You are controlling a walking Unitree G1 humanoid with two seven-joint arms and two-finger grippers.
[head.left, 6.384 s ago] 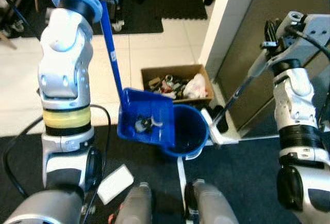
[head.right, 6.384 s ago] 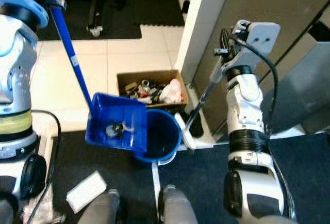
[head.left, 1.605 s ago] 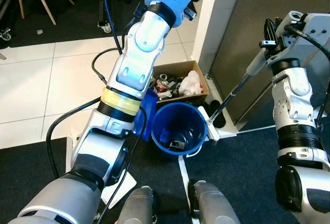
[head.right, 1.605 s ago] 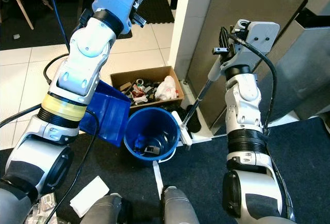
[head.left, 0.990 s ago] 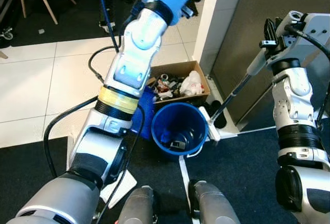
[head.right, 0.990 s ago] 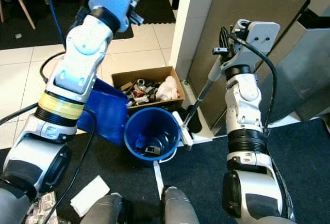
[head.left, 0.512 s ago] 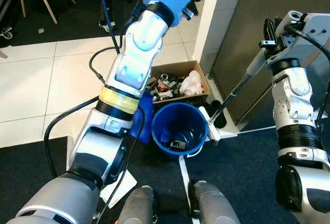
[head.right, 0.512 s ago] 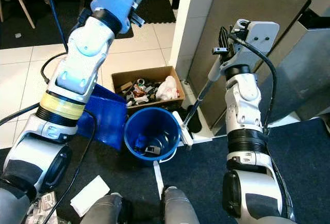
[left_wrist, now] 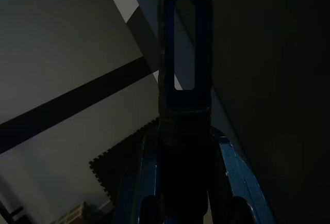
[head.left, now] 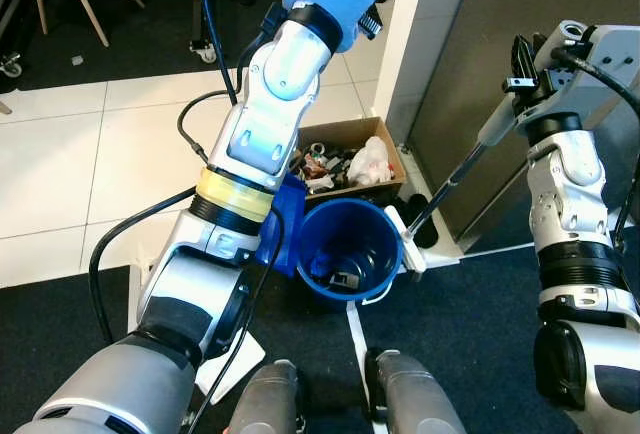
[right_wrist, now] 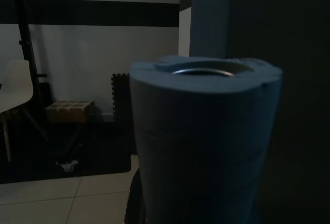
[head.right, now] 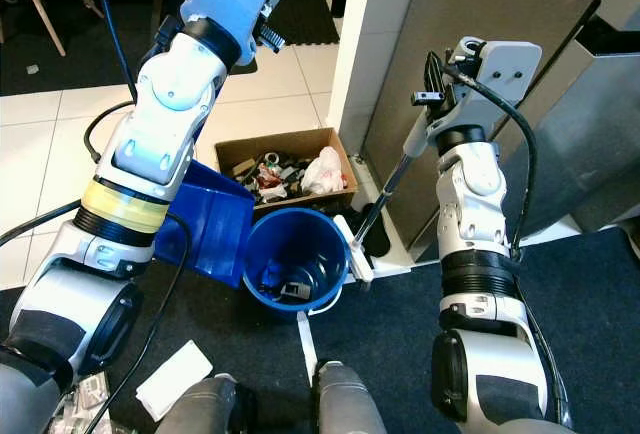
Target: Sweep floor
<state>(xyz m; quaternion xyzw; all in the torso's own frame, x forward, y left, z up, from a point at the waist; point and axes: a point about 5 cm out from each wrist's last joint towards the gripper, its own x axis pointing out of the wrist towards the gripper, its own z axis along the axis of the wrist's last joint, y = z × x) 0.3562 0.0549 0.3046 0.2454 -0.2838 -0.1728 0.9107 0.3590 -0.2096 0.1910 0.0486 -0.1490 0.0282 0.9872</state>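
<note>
With the left gripper (left_wrist: 178, 203) clamped on its handle, the blue dustpan (head.right: 210, 222) hangs tilted against the blue bucket (head.right: 297, 259) beside the cardboard box (head.right: 283, 172); tip it carelessly and leftover scraps miss the bucket, while the right gripper (head.right: 432, 74) grips the broom (head.right: 385, 194).

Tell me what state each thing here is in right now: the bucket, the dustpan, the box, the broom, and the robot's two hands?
Blue bucket: upright, open, a little debris at the bottom.
Blue dustpan: tipped up steeply beside the bucket.
Cardboard box: open, full of rubbish.
Broom: slanted, head down by the bucket.
Left hand: closed around the dustpan's handle.
Right hand: raised, holding the broom's handle.
White pad: lying flat on the dark mat.
</note>
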